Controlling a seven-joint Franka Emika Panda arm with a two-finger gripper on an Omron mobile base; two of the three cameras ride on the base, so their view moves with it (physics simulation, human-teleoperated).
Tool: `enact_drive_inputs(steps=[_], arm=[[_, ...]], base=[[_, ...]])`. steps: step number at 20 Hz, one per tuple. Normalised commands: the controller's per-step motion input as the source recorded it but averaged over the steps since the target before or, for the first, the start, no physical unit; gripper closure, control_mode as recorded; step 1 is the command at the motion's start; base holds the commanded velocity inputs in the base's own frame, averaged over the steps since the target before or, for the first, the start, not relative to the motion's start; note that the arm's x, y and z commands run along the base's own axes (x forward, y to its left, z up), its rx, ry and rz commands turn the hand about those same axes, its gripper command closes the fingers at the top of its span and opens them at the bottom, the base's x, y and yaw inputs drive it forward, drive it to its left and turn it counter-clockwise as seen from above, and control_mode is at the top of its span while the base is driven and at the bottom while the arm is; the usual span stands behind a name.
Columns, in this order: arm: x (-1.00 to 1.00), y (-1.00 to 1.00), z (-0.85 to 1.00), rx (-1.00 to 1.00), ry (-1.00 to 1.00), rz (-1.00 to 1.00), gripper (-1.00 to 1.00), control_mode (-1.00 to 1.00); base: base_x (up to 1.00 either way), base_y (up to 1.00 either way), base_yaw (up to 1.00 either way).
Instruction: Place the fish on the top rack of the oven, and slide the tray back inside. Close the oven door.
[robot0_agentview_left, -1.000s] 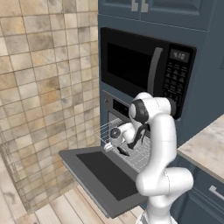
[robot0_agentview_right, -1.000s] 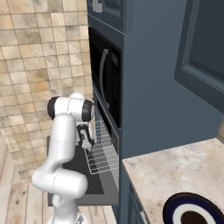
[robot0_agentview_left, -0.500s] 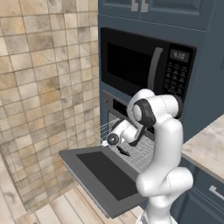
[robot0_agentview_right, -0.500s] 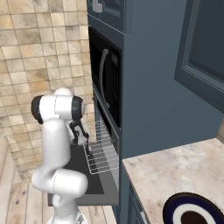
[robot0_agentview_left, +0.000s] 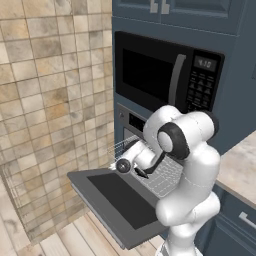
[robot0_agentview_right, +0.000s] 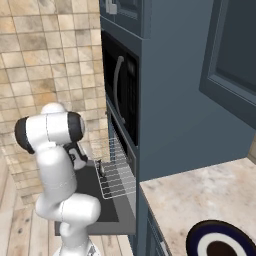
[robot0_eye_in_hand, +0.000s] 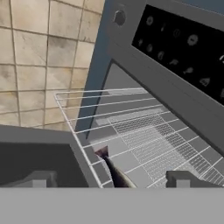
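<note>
The robot's fingers (robot0_eye_in_hand: 38, 180) stand wide apart and empty at the bottom of the hand view, one tip at lower left and the other at lower right, with the fish (robot0_eye_in_hand: 114, 171) lying between them on the top rack (robot0_eye_in_hand: 144, 131). The small dark fish, pale along one edge, rests near the rack's front edge, just right of the rack's left rim. The silvery wire rack is drawn out of the oven (robot0_eye_in_hand: 131, 57) and juts over the lowered oven door (robot0_agentview_left: 117, 200), whose dark glass window faces up at centre left of the left base view. In that view the gripper (robot0_agentview_left: 139, 172) hangs low at mid-frame, just above the rack (robot0_agentview_left: 160, 175), the white arm bending down to it from the lower right. In the right base view the gripper (robot0_agentview_right: 98, 167) sits at centre left, at the near edge of the rack (robot0_agentview_right: 117, 172). A black microwave (robot0_agentview_left: 165, 75) sits above the oven's control strip. A dark blue, white-ringed plate (robot0_agentview_right: 220, 245) lies on the stone surface (robot0_agentview_right: 200, 195) at lower right of the right base view.
</note>
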Motion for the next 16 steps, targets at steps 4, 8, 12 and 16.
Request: enact_drive_inputs(steps=[4,8,12,16], arm=[[-0.27,0.5,0.34,0.05,0.03,0.0,-1.0,-1.0],[-0.26,0.58,0.01,0.07,0.21,0.0,-1.0,-1.0],[-0.11,0.62,0.0,0.08,0.34,0.02,-1.0,-1.0],[-0.06,0.42,0.0,0.08,0.37,0.05,-1.0,-1.0]], base=[[0.0,0.0,0.0],[0.0,0.0,0.0],[0.0,0.0,0.0],[0.0,0.0,0.0]])
